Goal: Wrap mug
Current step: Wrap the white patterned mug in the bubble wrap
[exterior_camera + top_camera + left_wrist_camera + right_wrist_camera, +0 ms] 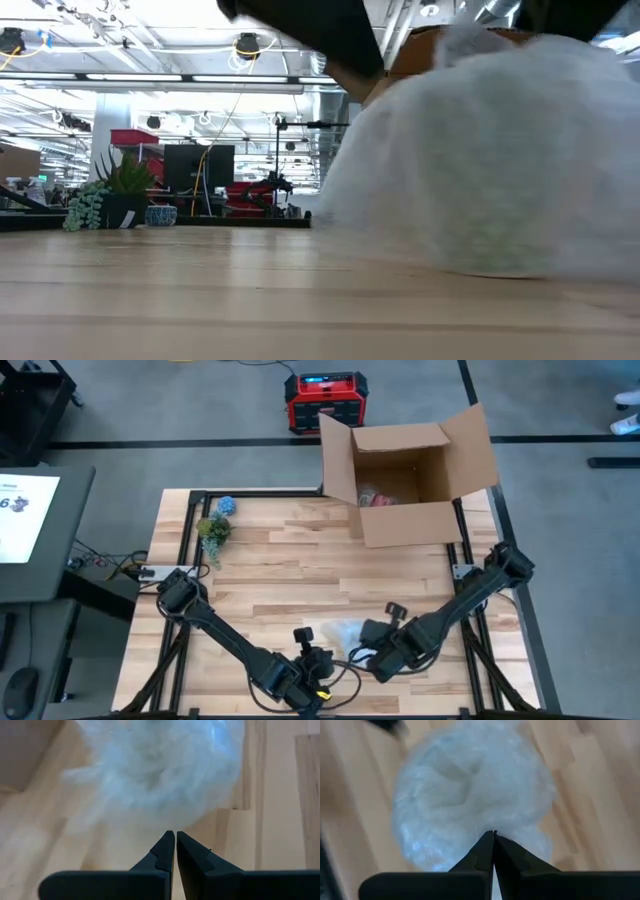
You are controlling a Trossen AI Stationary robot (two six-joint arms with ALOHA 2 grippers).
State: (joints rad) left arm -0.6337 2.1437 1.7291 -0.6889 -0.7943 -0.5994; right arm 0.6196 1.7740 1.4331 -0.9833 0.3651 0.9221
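Overhead, you see the bundle (340,631) of bubble wrap near the table (280,560) front edge, between left gripper (318,657) and right gripper (372,650); a box (408,472) stands at the back. Low down, the bundle (490,150) fills your right side. Left wrist: fingers (167,851) together, just short of the wrap (155,770). Right wrist: fingers (490,851) together at the wrap's (470,790) edge.
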